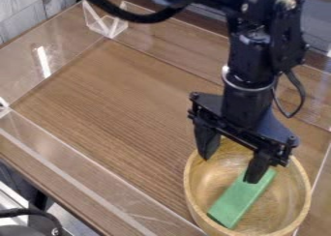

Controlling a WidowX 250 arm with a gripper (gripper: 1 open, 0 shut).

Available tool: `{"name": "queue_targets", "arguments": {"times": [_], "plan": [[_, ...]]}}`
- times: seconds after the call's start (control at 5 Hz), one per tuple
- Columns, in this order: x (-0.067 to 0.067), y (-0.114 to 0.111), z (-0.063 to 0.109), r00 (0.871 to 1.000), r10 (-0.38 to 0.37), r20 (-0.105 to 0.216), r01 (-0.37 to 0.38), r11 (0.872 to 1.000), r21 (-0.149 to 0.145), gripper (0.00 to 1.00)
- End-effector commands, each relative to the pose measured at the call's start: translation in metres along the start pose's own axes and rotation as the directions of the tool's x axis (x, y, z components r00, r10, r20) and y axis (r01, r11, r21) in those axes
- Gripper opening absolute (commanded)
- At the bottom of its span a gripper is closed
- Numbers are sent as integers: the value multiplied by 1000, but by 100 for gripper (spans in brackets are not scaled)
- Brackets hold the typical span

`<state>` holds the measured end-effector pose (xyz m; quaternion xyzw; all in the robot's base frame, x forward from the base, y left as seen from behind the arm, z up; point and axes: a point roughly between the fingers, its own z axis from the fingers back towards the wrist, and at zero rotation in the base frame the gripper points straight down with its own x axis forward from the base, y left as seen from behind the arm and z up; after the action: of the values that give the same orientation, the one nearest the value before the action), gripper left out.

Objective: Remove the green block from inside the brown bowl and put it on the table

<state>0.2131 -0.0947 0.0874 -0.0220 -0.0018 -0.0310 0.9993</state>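
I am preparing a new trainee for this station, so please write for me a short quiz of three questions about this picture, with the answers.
1. True or false: the green block lies inside the brown bowl.
2. Fill in the blank: the fingers of the end effector are ____ (open or closed).
3. Which still has to happen for the task to be done?
A. The block goes into the bowl.
B. The block goes onto the table.
C. The bowl is turned over.

Key: 1. True; 2. open; 3. B
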Motion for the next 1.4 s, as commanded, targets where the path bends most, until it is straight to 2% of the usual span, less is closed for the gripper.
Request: {"name": "queue_targets", "arguments": {"times": [0.0,1.2], "plan": [[4,-3,1,1000,-6,29,6,1000,-4,100],[2,-13,-46,999,1,44,0,1000,-5,100]]}}
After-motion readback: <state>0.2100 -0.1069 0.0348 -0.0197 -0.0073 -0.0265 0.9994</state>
